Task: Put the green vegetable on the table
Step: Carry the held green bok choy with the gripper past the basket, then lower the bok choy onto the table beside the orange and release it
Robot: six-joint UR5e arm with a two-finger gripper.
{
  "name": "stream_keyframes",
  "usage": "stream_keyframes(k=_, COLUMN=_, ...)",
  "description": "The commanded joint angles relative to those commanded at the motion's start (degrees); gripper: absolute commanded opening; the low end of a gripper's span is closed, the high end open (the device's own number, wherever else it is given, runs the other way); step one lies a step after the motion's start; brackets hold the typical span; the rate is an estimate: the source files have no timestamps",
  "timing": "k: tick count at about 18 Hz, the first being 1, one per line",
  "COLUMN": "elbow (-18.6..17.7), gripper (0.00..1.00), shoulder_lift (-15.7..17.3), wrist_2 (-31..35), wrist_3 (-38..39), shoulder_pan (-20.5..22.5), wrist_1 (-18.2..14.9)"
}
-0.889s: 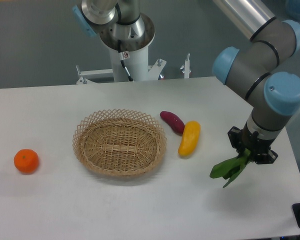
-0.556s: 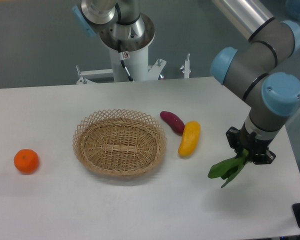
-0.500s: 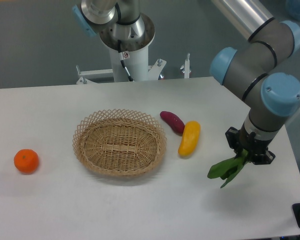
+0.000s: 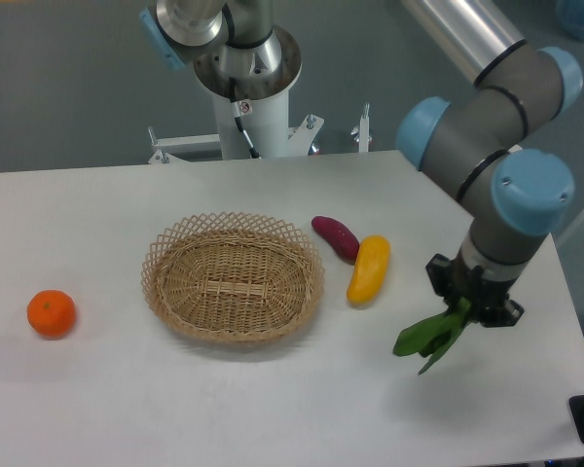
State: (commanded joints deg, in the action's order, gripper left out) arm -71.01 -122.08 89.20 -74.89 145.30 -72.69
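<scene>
Bright, even overhead light; soft faint shadows; sharp focus.

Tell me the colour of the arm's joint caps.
Light blue joint caps on the grey arm, clearest in the fixed camera view.

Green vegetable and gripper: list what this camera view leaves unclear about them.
- Bulb end of the green vegetable: hidden inside the gripper; only leaves show.
- The fingers: too small and dark to separate from the gripper body.
- Whether the leaf tips touch the table: this angle cannot settle it.
- Arm's upper links: cut off by the top edge.

Dark green vegetable (image 4: pixel 429 336), white table (image 4: pixel 97 399), tan woven basket (image 4: pixel 233 277), yellow fruit (image 4: pixel 369 269), orange (image 4: pixel 51 313)
</scene>
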Motion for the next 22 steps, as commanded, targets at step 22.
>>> stream_keyframes(k=22, elbow=-4.7, gripper=0.32, shoulder_lift=-1.1, wrist_2=0.2, wrist_3=9.9, shoulder_pan=-24.4, wrist_1=8.3)
